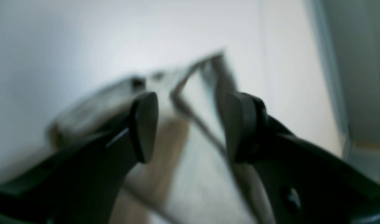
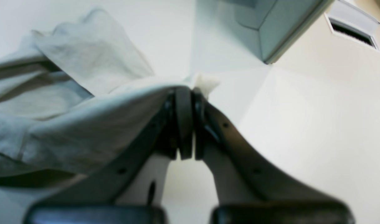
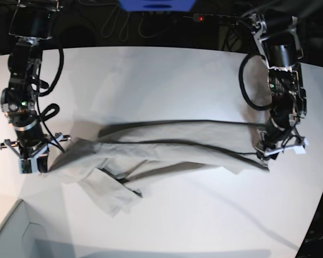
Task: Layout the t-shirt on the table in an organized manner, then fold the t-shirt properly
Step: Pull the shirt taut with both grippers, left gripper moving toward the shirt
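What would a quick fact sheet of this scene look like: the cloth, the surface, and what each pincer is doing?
cloth: t-shirt, light grey-beige, stretched in a crumpled band between the two arms
surface: white table
right pincer: shut on an edge of the t-shirt
left pincer: open, nothing between its jaws, at the t-shirt's other end
folding: not done; t-shirt not yet laid flat

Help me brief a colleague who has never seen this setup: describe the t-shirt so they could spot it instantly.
Start from the big white table that fills the base view. Stretched across its middle between the two arms lies the t-shirt, a light grey-beige cloth, bunched and creased, with a flap trailing toward the near edge. It is the only soft, wrinkled thing there; everything else is smooth tabletop or dark hardware.
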`<state>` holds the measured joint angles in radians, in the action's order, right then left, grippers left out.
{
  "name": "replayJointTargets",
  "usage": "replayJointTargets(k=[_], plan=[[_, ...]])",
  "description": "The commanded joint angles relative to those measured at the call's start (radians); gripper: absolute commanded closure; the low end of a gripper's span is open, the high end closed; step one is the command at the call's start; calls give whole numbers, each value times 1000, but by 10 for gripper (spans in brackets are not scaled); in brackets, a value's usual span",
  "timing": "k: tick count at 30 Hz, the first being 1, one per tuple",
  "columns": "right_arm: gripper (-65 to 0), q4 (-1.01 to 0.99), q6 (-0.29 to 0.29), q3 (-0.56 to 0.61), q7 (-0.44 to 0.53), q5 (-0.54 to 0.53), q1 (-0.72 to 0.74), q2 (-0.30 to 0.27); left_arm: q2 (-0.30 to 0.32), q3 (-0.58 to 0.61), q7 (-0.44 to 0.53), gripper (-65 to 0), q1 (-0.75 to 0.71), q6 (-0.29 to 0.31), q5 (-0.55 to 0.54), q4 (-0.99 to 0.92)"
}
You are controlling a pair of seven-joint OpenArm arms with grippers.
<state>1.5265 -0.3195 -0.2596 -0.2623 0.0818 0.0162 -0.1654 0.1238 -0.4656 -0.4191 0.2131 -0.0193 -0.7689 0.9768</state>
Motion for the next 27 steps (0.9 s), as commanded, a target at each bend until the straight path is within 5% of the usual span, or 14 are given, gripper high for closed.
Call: replayJointTargets(k=[1,27], plan=[[0,18,6,-4,27,-6,15,-12,15,-2,24,-330,29,18,-8,20],[0,18,6,-5,27,-6,-2,-10,14,0,24,-300,136,23,-8,-151]])
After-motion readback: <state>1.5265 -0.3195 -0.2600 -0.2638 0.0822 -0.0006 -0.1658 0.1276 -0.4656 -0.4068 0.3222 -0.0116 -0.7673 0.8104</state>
